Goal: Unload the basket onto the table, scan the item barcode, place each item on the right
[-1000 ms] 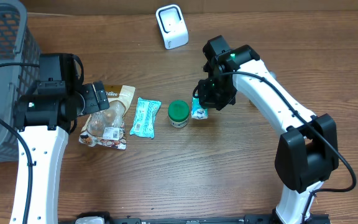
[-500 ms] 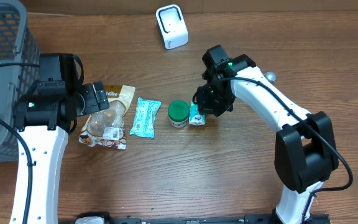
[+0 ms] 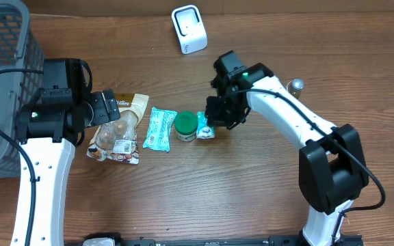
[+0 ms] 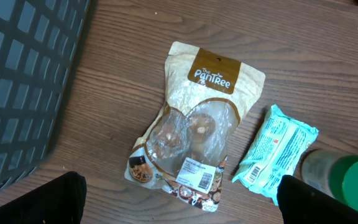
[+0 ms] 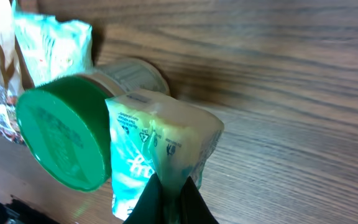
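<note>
My right gripper (image 3: pixel 214 120) (image 5: pixel 173 202) is shut on the top edge of a small teal-and-white pouch (image 3: pixel 206 127) (image 5: pixel 157 146), which stands on the table against a green-lidded jar (image 3: pixel 186 125) (image 5: pixel 61 137). No barcode shows on the pouch. The white scanner (image 3: pixel 189 29) stands at the back of the table, well away from the pouch. My left gripper (image 3: pixel 105 108) (image 4: pixel 182 202) hangs open above a clear PanTree snack bag (image 3: pixel 118 130) (image 4: pixel 194 134), touching nothing.
A teal wrapped bar (image 3: pixel 159 128) (image 4: pixel 277 152) lies between the snack bag and the jar. A grey basket (image 3: pixel 2 82) (image 4: pixel 23 81) fills the left edge. A small silvery round object (image 3: pixel 295 85) sits behind the right arm.
My right gripper has slid left with the pouch, which has pushed the green-lidded jar left, close to the teal bar. The left arm has not moved.
</note>
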Robot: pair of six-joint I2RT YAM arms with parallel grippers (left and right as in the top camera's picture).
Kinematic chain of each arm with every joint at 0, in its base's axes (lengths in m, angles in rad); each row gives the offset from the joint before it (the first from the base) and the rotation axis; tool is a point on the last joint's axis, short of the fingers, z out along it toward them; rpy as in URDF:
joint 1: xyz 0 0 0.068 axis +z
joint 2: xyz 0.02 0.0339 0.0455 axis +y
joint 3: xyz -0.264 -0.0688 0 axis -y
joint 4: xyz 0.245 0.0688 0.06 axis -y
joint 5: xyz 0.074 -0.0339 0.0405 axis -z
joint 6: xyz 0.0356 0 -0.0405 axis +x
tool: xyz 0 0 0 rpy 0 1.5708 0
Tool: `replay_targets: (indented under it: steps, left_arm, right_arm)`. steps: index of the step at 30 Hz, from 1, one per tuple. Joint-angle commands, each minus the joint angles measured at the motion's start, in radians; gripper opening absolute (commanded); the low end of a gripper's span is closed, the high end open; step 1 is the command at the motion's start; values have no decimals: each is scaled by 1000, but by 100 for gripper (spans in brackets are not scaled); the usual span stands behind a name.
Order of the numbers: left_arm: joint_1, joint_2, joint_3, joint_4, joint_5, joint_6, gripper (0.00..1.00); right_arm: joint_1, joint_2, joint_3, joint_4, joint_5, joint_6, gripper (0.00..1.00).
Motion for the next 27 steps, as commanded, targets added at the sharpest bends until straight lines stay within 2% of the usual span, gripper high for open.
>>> replay_targets:
  steps: [1,10,21,22,23,27]
  left_arm:
    - [-2,9,14,1,1,-11,100]
    - [-2,9,14,2,0,-11,100]
    - [-2,9,14,2,1,-11,100]
    - [-2,9,14,1,0,-11,100]
    - [-2,9,14,2,0,-11,100]
    - [-2,9,14,2,0,-11,100]
  right_arm:
    - [15,-38,-5,-2,83,-5,4]
    - [10,-37,-7,-48,362,-7,4]
    - [10,-37,-126,74,374,-29,4]
    - [9,-37,-136,89,378,-29,5]
    - [9,-37,-140,97,387,-29,13]
    - [8,-37,-142,117,459,-43,23]
